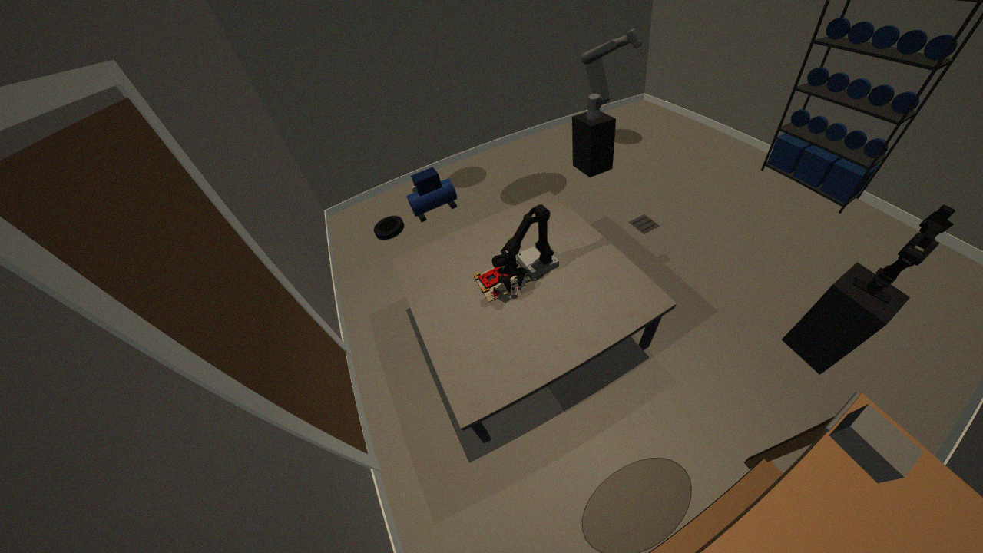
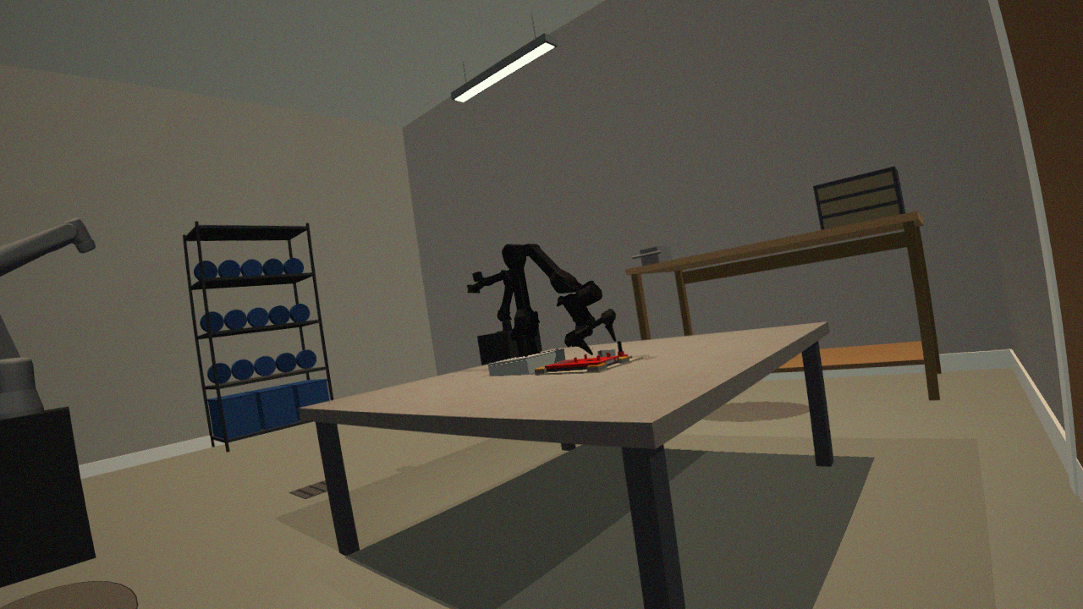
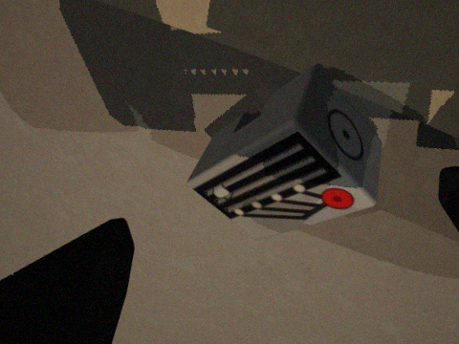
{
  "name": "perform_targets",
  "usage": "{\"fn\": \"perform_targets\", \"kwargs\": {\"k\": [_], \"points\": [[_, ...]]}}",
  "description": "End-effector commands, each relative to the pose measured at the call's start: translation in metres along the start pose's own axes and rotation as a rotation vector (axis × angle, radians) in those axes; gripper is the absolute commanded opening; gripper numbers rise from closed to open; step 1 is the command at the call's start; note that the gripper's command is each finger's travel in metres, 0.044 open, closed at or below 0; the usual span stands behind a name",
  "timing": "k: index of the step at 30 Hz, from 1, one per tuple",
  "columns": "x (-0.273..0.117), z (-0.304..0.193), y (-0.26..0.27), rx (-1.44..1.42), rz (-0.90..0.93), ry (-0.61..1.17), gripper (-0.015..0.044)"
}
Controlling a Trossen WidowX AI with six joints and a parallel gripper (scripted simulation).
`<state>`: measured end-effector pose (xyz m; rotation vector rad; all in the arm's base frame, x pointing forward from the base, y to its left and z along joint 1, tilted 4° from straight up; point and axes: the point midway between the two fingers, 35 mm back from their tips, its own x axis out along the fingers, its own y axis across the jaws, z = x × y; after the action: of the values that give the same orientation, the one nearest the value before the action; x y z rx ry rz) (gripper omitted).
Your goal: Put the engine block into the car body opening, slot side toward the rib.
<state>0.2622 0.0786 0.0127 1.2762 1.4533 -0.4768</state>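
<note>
Gripper (image 1: 511,296) (image 2: 603,345) (image 3: 285,209) spread wide, nothing held, grey engine block (image 3: 282,158) between fingertips, red car body (image 1: 491,277) (image 2: 583,363) near.

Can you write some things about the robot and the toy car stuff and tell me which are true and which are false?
1. The gripper is open. True.
2. The engine block is squeezed between the gripper's fingers. False: nothing is between them; the block is on the table.
3. The engine block has a red round spot on it. True.
4. The car body is blue. False: it is red.
5. The shelf rack has blue round things on it. True.
6. The black tire is on the table. False: it is on the floor.
</note>
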Motion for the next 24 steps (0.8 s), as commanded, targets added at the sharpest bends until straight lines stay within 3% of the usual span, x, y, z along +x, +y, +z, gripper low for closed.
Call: {"fn": "perform_targets", "kwargs": {"k": [1, 24], "points": [[-0.0007, -0.0006, 0.0043, -0.141, -0.026, -0.017, 0.044], [-0.004, -0.0058, 0.0107, -0.879, -0.209, -0.03, 0.044]]}}
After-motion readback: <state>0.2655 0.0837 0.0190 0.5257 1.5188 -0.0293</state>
